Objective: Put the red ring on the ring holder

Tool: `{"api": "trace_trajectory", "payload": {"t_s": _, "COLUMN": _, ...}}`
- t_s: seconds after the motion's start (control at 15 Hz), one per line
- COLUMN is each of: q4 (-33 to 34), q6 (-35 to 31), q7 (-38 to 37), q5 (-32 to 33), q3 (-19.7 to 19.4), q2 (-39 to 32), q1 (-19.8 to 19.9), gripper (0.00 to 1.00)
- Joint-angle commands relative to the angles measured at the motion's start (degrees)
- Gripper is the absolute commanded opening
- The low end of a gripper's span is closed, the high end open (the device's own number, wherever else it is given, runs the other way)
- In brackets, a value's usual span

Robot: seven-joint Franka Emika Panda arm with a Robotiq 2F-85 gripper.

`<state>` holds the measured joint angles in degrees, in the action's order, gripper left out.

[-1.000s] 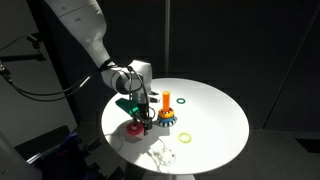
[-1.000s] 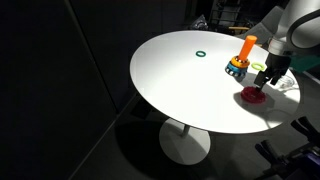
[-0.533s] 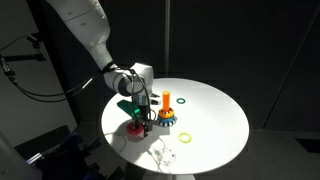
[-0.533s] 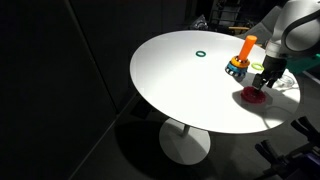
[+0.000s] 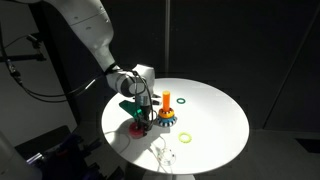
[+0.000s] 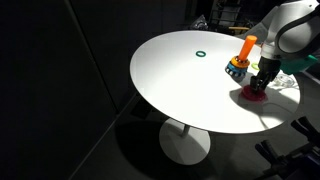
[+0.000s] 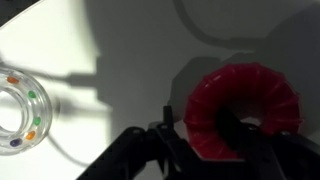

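Pincer [image 7: 197, 126]: hanging low over the tabletop [image 5: 215, 115], one finger [image 7: 228, 126] reaching into the ring's hole and the other sitting outside the rim; whether they are pressing on the wall cannot be told.
Red ring [image 7: 243, 98]: lying flat directly beneath the pincer, one side of its wall sitting between the fingers.
Ring holder [image 5: 166, 114]: standing just beside the pincer, its orange peg [image 5: 167, 99] rising upright.
Clear beaded ring [image 7: 20, 110]: lying off to the pincer's side, apart from the grasp.
Lift risk: a shallow pinch on so flat a wall is probably inviting a slip or a tilt.
Transfer risk: with the holder so near, a swinging finger could be knocking its base, and a tilted ring could be catching on the peg tip rather than threading.
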<state>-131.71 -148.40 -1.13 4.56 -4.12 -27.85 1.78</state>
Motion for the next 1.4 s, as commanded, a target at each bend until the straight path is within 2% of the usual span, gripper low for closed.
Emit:
{"api": "trace_trajectory", "payload": {"t_s": 0.0, "q4": 0.53, "q6": 1.05, "q7": -0.01, "q5": -0.75, "q3": 0.31, "q2": 1.43, "q1": 0.19, "gripper": 0.18}}
{"api": "trace_trajectory", "payload": {"t_s": 0.07, "q4": 0.37, "q6": 0.98, "q7": -0.19, "q5": -0.66, "q3": 0.2, "q2": 1.97, "q1": 0.09, "gripper": 0.09}}
{"api": "trace_trajectory", "payload": {"t_s": 0.67, "q4": -0.91, "q6": 3.81, "q7": -1.46, "q5": -0.07, "q3": -1.5, "q2": 11.74, "q1": 0.19, "gripper": 0.1}}
{"api": "trace_trajectory", "payload": {"t_s": 1.33, "q4": 4.81, "q6": 17.75, "q7": -0.5, "q5": -1.69, "q3": -1.4, "q2": 18.3, "q1": 1.61, "gripper": 0.1}}
